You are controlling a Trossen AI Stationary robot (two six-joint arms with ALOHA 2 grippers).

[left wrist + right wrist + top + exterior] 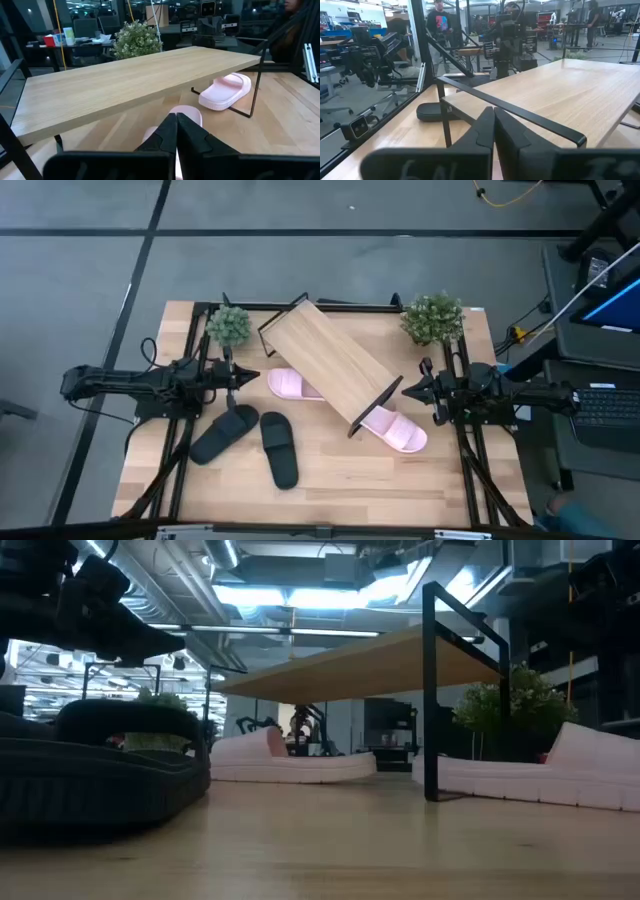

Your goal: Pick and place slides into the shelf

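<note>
Nothing is on top of the shelf (335, 365) yet, so by my read this is the opening step, neither arm holding anything. The shelf, a long pale wood-grain board on a thin black frame, sits diagonally mid-bench, running from eleven o'clock to five. The pink slides (395, 430) lie on the bench (400, 480) under it, one poking out at nine o'clock, the other at five. The black slides (278, 448), matte and wide-strapped, lie at seven o'clock, splayed apart. The left gripper (250, 377) hovers at nine, fingers together, empty; the right gripper (408, 390) at three, fingers together too. Next move, I'd judge: fingers must part, then drop onto a strap.
</note>
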